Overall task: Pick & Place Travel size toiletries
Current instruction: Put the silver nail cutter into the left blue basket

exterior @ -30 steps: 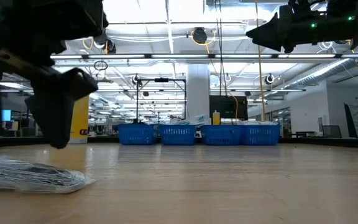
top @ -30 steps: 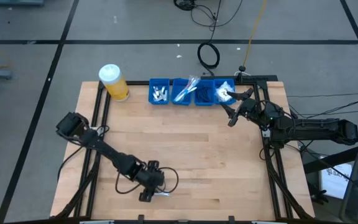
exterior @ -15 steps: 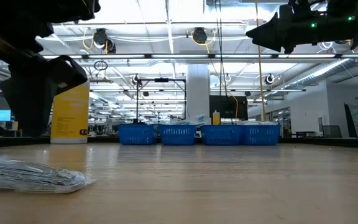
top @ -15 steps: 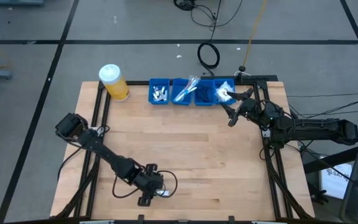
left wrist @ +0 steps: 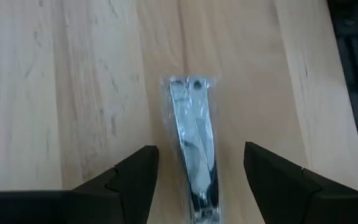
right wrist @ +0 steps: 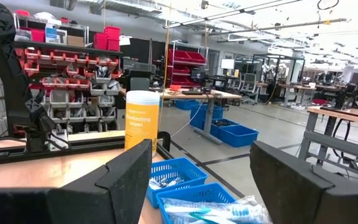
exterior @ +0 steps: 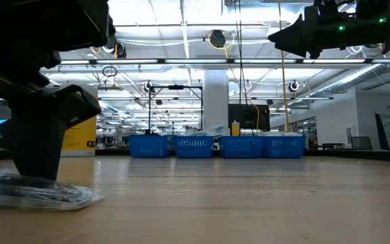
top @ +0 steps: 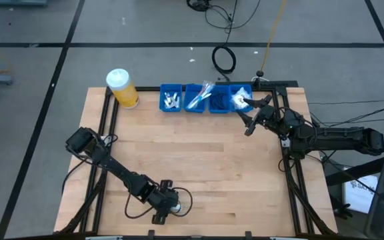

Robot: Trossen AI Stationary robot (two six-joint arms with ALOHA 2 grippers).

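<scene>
Left gripper (left wrist: 194, 180) is down at the table's near edge, jaws spread, straddling a clear plastic-wrapped silver metal item (left wrist: 192, 155) lying flat, lined up for a pinch, not yet closed. Blue compartment tray (top: 171, 89) sits along the far edge. Right gripper (top: 247, 115) waits open just beside it.

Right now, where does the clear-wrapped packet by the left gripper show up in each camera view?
High view: packet at the table's near edge, under the left gripper.
Low view: lying at far left.
Left wrist view: centred between the open fingers.
Right wrist view: not in it.
Shared landmark: the yellow jar.
</scene>
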